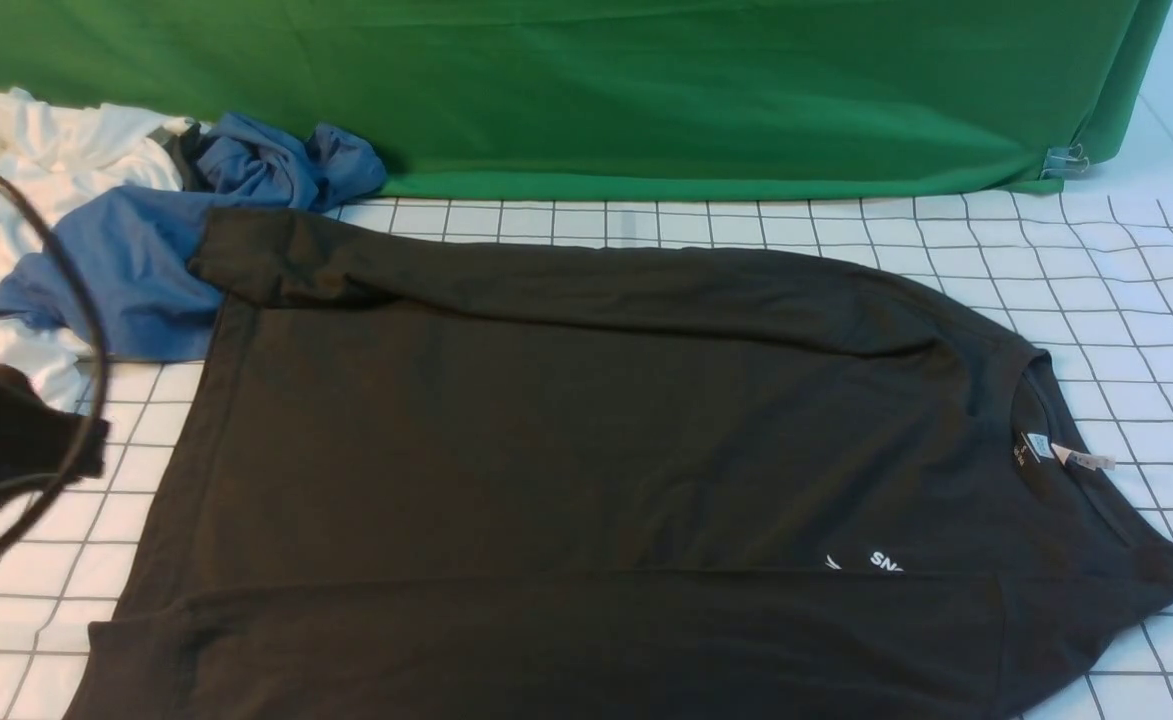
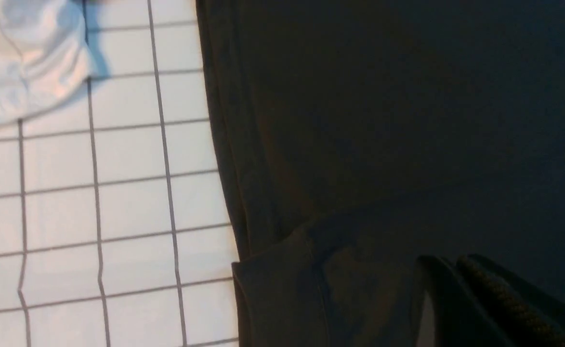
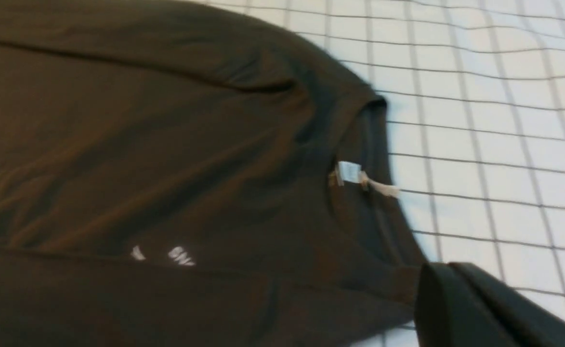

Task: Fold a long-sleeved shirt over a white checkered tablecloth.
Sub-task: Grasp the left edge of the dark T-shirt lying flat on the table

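Left gripper: jaws together, well above the folded-in cuff at the hem end, well away from the collar; whether any cloth is pinched, cannot tell.

Right gripper: jaws together, high above the table; grip on fabric not made out.

Long-sleeved shirt lies flat on the white checkered tablecloth, collar to the robot's right; both sleeves are laid in along the body, the near one half covering the white lettering. Judgement: one gripper towards each end of the near edge suits lifting that edge over for a lengthwise fold.

Front view shows the whole layout, plus the blue garment and white garment far from the collar, the blue one touching the hem corner; only the left gripper shows there. The wrist views show both grippers; the right one gives the neck label close up.
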Tool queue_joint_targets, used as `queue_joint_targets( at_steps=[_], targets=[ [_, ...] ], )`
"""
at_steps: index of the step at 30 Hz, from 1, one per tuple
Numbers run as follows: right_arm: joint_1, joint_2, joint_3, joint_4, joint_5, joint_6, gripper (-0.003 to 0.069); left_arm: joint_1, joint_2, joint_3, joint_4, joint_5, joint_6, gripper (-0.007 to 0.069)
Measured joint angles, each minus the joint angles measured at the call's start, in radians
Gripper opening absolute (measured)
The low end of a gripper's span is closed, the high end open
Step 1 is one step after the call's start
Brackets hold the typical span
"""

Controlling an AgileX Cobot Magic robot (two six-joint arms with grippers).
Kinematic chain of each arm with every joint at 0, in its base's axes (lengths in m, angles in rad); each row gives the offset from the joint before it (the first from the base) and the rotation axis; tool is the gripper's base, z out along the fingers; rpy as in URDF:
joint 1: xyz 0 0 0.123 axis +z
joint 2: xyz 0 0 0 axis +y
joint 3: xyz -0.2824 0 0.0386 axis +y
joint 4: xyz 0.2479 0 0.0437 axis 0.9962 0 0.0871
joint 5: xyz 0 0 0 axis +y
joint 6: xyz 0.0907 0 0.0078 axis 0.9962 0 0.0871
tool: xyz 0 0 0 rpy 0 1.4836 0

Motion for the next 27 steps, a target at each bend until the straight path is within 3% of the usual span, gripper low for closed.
queue_joint_targets(
  at_steps=[5,9,16,20,27],
  targets=[
    [0.062,0.000,0.000,0.002,-0.004,-0.024,0.0010,0.000,0.081,0.017,0.116,0.016,-0.095,-0.0006],
    [0.094,0.001,0.000,0.003,-0.021,-0.027,0.0010,0.000,0.089,0.080,0.193,0.000,-0.159,0.0041],
    [0.123,0.001,0.000,0.003,-0.042,-0.027,0.0011,0.006,0.108,0.202,0.186,-0.071,-0.194,0.0338],
    [0.141,0.001,0.000,0.003,-0.042,-0.027,0.0011,0.069,0.171,0.202,0.163,-0.128,-0.202,0.0507],
    [0.163,0.001,0.000,0.004,-0.042,-0.027,0.0012,0.141,0.324,0.203,0.040,-0.241,-0.080,0.0569]
  ],
)
